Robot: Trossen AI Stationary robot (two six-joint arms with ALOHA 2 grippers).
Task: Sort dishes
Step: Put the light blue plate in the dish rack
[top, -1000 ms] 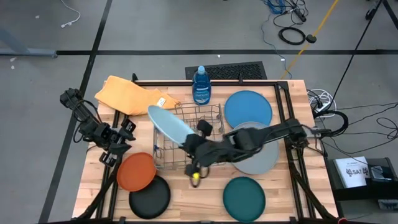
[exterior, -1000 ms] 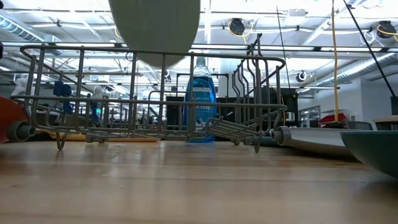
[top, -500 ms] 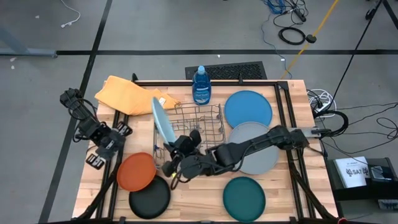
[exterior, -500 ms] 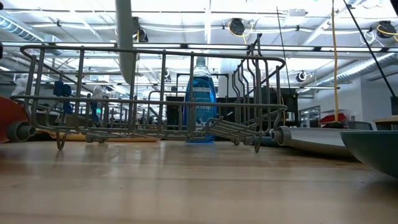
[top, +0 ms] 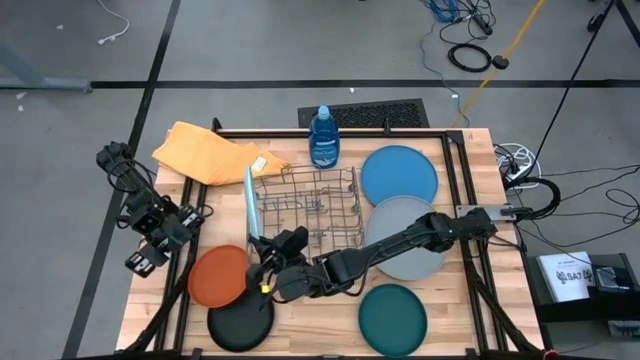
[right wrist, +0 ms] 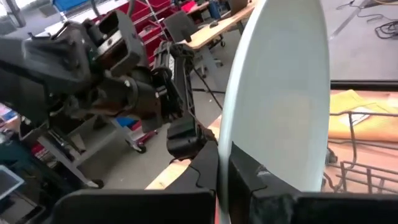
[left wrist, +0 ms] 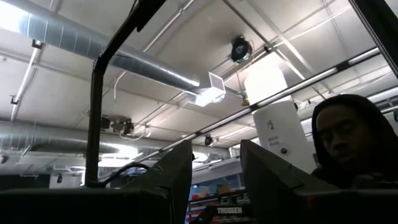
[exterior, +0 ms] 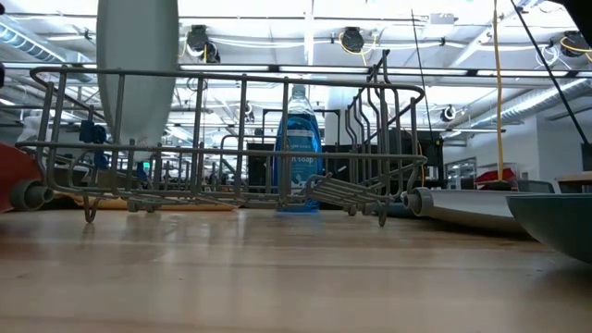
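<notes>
Light blue plate (top: 248,203) stands on edge at the wire rack's (top: 312,205) left end, clamped by the right tool (top: 262,268). Step: racking. Next: lower between wires, then release. Left tool (top: 140,262) waits unclenched above the desk's left edge.

Both arms were dark, near-black, built of slim jointed links with blocky housings at the joints, and black cables looped along the left arm (top: 130,190). The right arm (top: 400,245) ran as a long tapered black link into a bulkier wrist with a small yellow mark near the right gripper (top: 262,275), whose two fingers (right wrist: 202,171) were matte black with notched, stepped inner edges. The left gripper (left wrist: 214,186) had two broad, flat black fingers with slanted tops.
</notes>
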